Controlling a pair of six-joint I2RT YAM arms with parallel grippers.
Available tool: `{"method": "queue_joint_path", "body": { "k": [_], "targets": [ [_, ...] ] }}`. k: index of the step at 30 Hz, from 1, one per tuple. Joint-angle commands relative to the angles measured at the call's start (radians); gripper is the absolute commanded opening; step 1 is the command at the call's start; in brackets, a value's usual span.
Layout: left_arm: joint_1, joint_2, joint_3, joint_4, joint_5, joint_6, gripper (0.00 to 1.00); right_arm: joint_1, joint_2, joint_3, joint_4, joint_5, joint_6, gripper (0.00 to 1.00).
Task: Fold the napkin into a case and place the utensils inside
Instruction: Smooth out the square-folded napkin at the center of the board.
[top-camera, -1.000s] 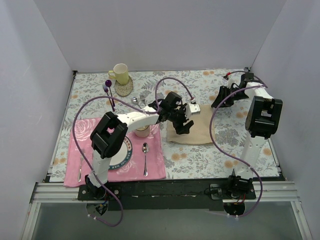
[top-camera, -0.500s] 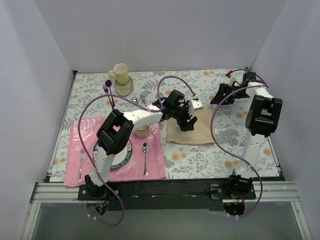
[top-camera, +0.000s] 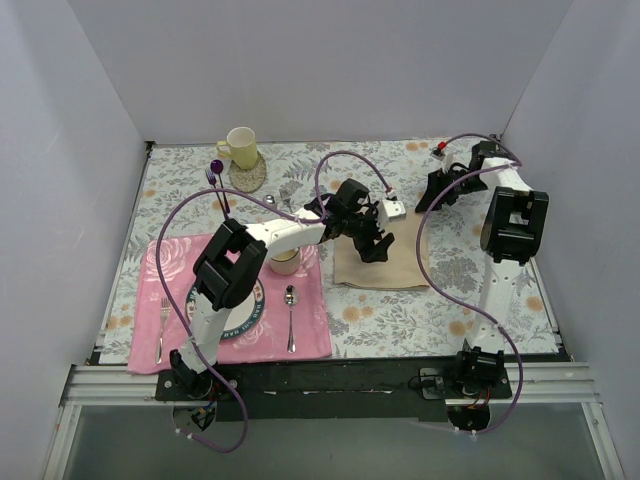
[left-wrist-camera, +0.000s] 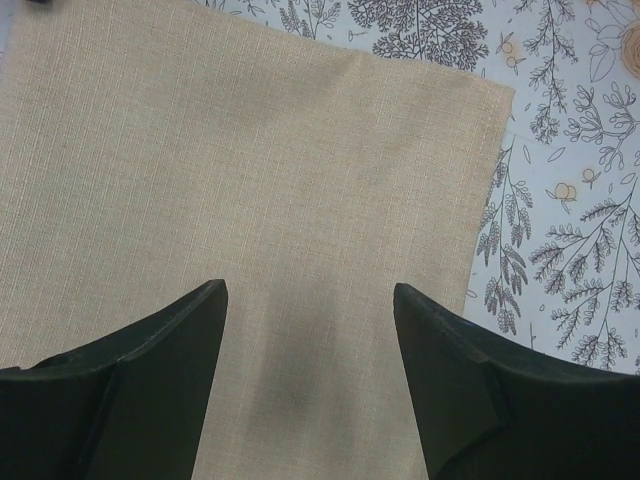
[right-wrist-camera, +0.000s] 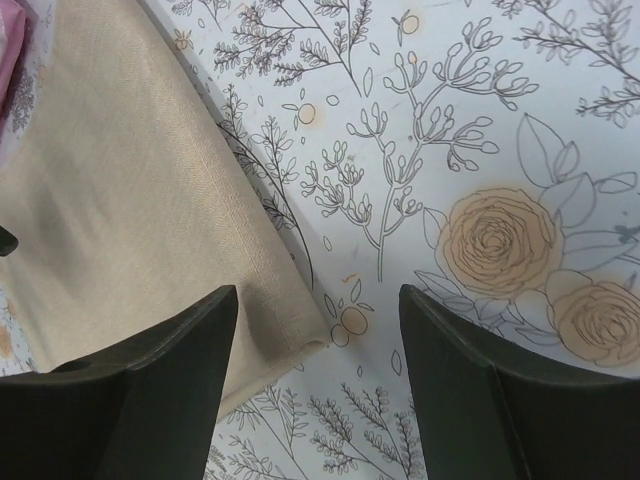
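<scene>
Both jaws open and empty at the flat napkin
My left jaws gape wide, holding nothing, over the beige napkin (top-camera: 395, 265) just right of frame centre; my right jaws, equally open, hang over its corner. I reckon a deep pinch could snag the worktop's floral tablecloth (right-wrist-camera: 480, 150) too.

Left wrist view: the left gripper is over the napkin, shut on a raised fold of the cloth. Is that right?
Not quite. The left gripper is over the napkin, but it is open, not shut: the jaws stand apart and the cloth between them lies flat, with no fold pinched. The left wrist view shows this.
</scene>
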Motion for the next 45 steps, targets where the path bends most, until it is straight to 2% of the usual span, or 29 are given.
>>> {"method": "queue_joint_path", "body": {
  "k": [1,8,9,11,12,14,16,17,21,26,29,35,38,42,44,45],
  "targets": [
    [0.007,-0.047,0.007,-0.012,0.013,0.015,0.66,0.02,0.038,0.072,-0.134,-0.028,-0.13,0.71],
    [0.009,-0.061,-0.008,-0.012,0.013,0.016,0.66,0.022,0.033,0.028,-0.218,0.001,-0.2,0.54],
    [0.009,-0.062,-0.009,-0.015,0.016,0.015,0.65,0.022,0.032,0.023,-0.229,0.005,-0.21,0.46],
    [0.011,-0.074,-0.017,-0.023,0.022,0.016,0.64,0.017,0.026,0.017,-0.249,0.006,-0.216,0.35],
    [0.011,-0.081,-0.022,-0.026,0.025,0.018,0.64,0.016,0.02,0.008,-0.278,-0.005,-0.216,0.23],
    [0.012,-0.103,-0.045,-0.031,0.036,0.024,0.63,0.007,0.015,-0.003,-0.322,-0.027,-0.233,0.15],
    [0.012,-0.123,-0.063,-0.035,0.057,0.045,0.63,-0.005,0.009,-0.039,-0.401,-0.086,-0.236,0.02],
    [0.012,-0.145,-0.077,-0.037,0.064,0.056,0.62,-0.009,0.007,-0.053,-0.436,-0.108,-0.246,0.01],
    [0.012,-0.159,-0.134,-0.037,0.067,0.087,0.59,-0.022,0.036,-0.113,-0.455,-0.189,-0.187,0.01],
    [0.012,-0.154,-0.146,-0.035,0.055,0.113,0.55,-0.053,0.127,0.032,-0.416,-0.212,-0.067,0.01],
    [-0.005,-0.148,-0.14,-0.028,0.053,0.136,0.49,-0.07,0.155,0.037,-0.332,-0.162,0.039,0.01],
    [-0.069,-0.133,-0.128,0.008,0.036,0.18,0.44,-0.084,0.104,-0.119,-0.153,0.001,0.187,0.01],
    [-0.092,-0.119,-0.128,0.022,0.025,0.193,0.44,-0.09,0.109,-0.115,-0.154,0.024,0.176,0.01],
    [-0.083,-0.105,-0.102,0.034,0.015,0.104,0.44,-0.09,0.093,-0.072,-0.189,-0.002,0.148,0.28],
    [-0.054,-0.105,-0.082,0.006,0.056,0.036,0.43,-0.091,0.067,-0.046,-0.157,-0.004,0.157,0.3],
    [-0.043,-0.116,-0.071,0.002,0.062,0.009,0.43,-0.091,0.046,-0.035,-0.139,0.002,0.172,0.41]
  ]
}}
